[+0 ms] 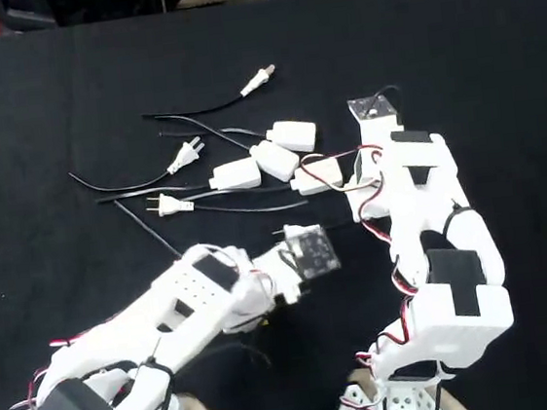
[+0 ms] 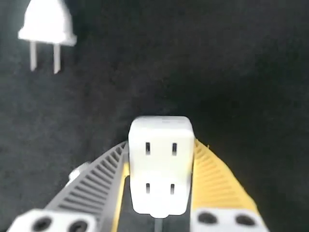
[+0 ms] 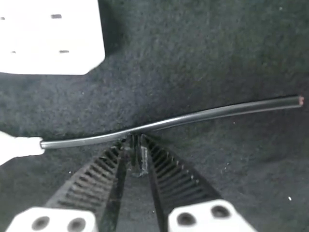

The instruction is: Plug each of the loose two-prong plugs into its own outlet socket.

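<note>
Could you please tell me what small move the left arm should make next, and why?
Probably ease the socket held in the left gripper toward the loose plug, lining slots up with prongs: the plug lies apart from it, not yet inserted.

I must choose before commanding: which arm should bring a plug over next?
Right, probably: the right gripper pinches a black cable, while the left gripper is occupied clamping the socket block.
</note>
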